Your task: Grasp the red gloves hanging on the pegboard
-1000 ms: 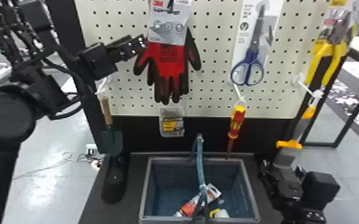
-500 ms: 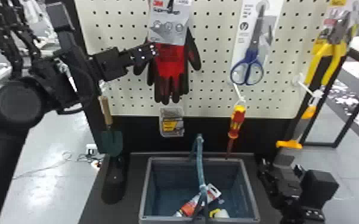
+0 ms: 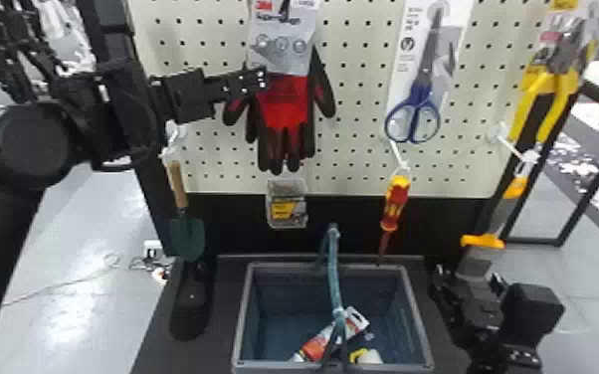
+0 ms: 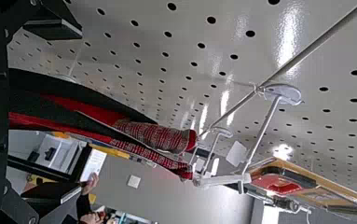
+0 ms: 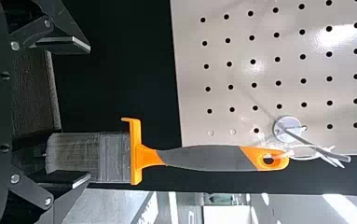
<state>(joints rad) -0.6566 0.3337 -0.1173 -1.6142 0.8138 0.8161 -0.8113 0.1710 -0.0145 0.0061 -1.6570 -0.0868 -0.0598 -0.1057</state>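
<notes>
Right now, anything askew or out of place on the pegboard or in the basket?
Nothing stands out. The red gloves, scissors, screwdriver and trowel hang normally on the pegboard; the basket sits square below.

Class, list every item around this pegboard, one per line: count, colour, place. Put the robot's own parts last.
pegboard: one, white, at back
red gloves: one pair, red-black, upper middle of board
scissors: one, blue-handled, right of gloves
screwdriver: one, red-yellow, below scissors
small box: one, clear, under gloves
trowel: one, green blade, lower left edge
brush: one, orange-grey, lower right edge
yellow tool: one, yellow, top right
basket: one, grey-blue, below board
left gripper: one, black, open, at gloves' left side
right gripper: one, black, open, low right, facing brush
</notes>
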